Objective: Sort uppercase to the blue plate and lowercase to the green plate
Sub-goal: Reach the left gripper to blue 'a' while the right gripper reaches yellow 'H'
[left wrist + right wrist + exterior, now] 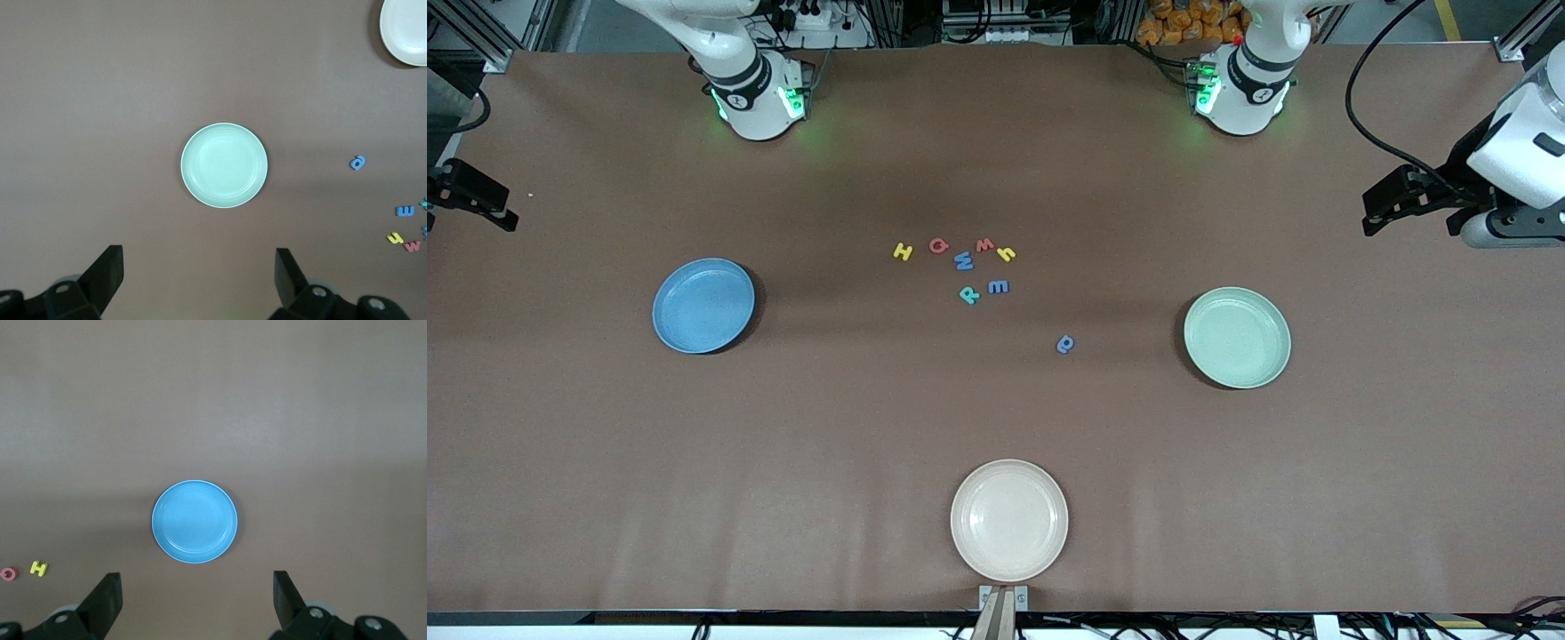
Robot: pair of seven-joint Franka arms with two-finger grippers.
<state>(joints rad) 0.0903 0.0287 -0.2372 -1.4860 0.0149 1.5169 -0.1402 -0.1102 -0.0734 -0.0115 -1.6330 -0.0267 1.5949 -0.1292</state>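
Note:
Several foam letters lie mid-table: yellow H (pixel 903 252), red Q (pixel 938 245), blue W (pixel 963 260), teal R (pixel 969 294), red w (pixel 984 244), yellow h (pixel 1006 254), blue m (pixel 998 286). A blue p shape (pixel 1064 344) lies apart, closer to the green plate (pixel 1237 337). The blue plate (pixel 703 305) sits toward the right arm's end. Both plates hold nothing. My left gripper (pixel 199 267) hangs open high over the table by the green plate (pixel 224 165). My right gripper (pixel 197 590) hangs open high by the blue plate (pixel 194 521).
A cream plate (pixel 1009 520) sits near the table's front edge, nearer the camera than the letters. Both arm bases stand along the table's back edge. Brown cloth covers the whole table.

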